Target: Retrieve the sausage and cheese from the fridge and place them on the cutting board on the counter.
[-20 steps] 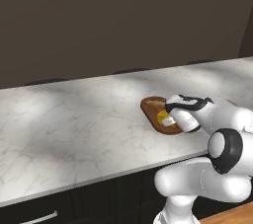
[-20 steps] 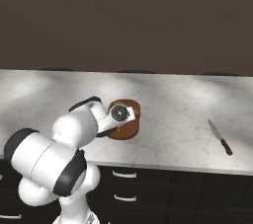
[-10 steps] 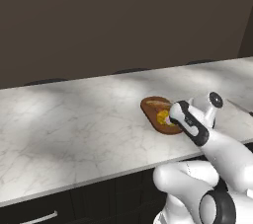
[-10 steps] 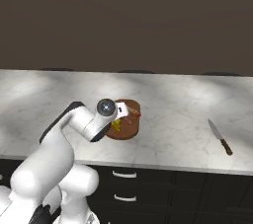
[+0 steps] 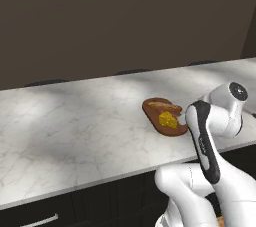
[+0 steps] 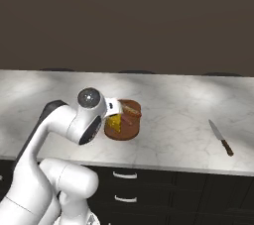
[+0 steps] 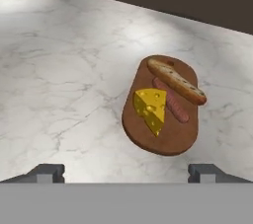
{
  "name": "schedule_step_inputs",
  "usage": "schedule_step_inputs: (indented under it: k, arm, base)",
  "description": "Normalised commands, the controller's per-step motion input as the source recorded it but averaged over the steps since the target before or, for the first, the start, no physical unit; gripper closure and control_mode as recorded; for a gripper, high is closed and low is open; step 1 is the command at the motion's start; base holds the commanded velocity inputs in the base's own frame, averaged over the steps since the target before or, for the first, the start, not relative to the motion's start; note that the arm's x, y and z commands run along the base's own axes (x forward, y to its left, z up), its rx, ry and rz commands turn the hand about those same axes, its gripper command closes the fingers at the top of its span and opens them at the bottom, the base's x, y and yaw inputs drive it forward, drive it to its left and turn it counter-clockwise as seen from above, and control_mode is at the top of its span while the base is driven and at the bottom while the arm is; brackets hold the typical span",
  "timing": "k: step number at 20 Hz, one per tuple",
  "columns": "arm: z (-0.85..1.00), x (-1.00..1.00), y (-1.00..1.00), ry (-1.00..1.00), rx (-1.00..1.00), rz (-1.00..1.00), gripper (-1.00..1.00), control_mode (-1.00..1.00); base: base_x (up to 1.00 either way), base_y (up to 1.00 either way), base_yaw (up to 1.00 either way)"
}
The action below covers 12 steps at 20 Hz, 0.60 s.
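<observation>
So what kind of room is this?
Most likely a kitchen: a marbled counter over black drawers, a cutting board holding cheese and a sausage, and a knife lying nearby.

No legible text or labels anywhere.

The counter [image 7: 59, 70] lies bare and wide on every side of the board [image 7: 185, 136]. On the board, cheese [image 7: 150, 109], sausage [image 7: 173, 103] and a bread stick [image 7: 175, 81] crowd together, leaving only its near end free. A knife [image 6: 221, 138] lies well apart to the right.
</observation>
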Motion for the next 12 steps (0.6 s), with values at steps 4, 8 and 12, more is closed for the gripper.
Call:
schedule_step_inputs:
  k: [4,8,12]
  arm:
    - [0.50,-1.00,0.01,-0.03,0.00,-0.05,-1.00,-1.00]
    - [0.53,-1.00,0.13,-0.09,0.00,-0.08,-1.00,-1.00]
    - [0.59,-1.00,0.09,0.00,0.00,-0.11,-1.00,-1.00]
  base:
    - [0.00,0.00,0.00]
    - [0.00,0.00,0.00]
    - [0.00,0.00,0.00]
